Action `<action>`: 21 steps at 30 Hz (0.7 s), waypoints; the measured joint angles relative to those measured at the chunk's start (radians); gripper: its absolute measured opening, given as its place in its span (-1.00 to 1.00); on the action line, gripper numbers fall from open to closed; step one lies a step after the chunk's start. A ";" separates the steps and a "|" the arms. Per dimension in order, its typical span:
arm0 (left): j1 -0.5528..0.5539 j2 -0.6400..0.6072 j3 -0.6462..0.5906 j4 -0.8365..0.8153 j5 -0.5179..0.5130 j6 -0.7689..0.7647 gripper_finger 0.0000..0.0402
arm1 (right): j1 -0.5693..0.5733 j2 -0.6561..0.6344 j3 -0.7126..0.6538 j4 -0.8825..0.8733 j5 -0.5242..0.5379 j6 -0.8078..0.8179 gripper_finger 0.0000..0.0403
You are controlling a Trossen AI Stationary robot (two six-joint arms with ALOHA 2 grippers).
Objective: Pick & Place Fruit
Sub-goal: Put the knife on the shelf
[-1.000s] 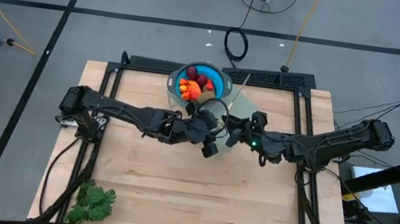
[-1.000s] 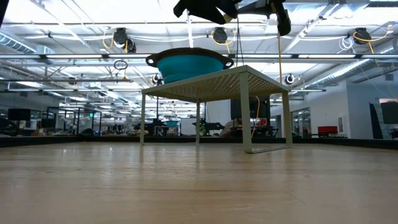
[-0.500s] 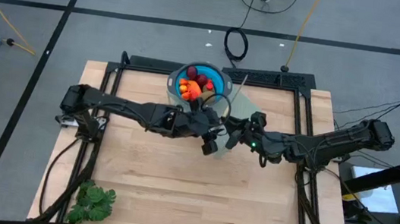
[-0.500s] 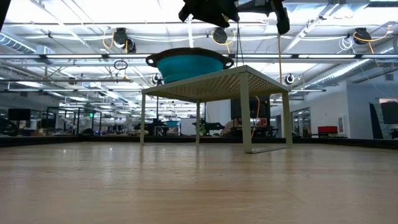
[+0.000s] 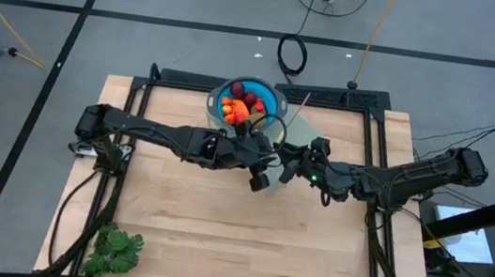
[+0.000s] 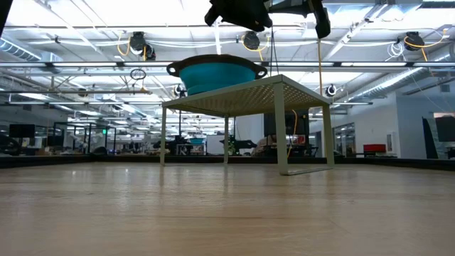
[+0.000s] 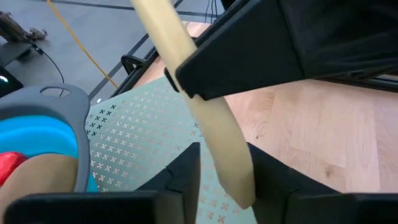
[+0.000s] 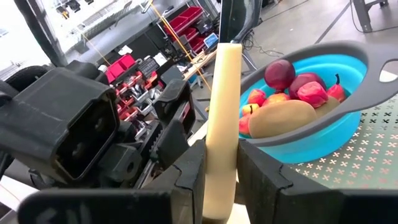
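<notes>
The fruit lies heaped in a blue bowl with a grey rim, which stands on a small perforated rack at the table's far middle. Dark red balls and an olive-brown oval show in the right wrist view. Both arms meet just near of the bowl. My right gripper is shut on a knife's pale yellow handle. My left gripper is open, its fingers close on either side of that handle's free end. My right gripper pinches the pale yellow handle between its two fingers, partway along it. The fingers come level from the table's right and lie across the handle. The handle is lifted clear, above the rack beside the bowl.
A leafy green bunch lies at the table's near left corner. The rack's legs stand on the far half of the wood table. Cables lie on the floor beyond the far edge.
My left gripper has closed partway, staying in place. The right gripper and the handle have stayed where they were.
</notes>
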 joint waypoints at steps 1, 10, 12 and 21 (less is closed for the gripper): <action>0.000 0.000 0.000 0.002 0.000 0.007 -0.47 | 0.000 0.000 0.000 0.000 0.000 0.000 -0.65; 0.022 0.000 0.000 -0.002 0.076 0.002 -0.83 | 0.000 -0.002 0.000 -0.006 0.016 0.009 -0.65; 0.021 0.000 0.000 -0.004 0.077 0.001 -0.83 | 0.000 -0.002 0.000 -0.008 0.014 0.011 -0.65; 0.019 0.000 0.000 -0.014 0.077 -0.041 -0.83 | 0.000 -0.001 0.000 -0.011 -0.001 0.006 -0.62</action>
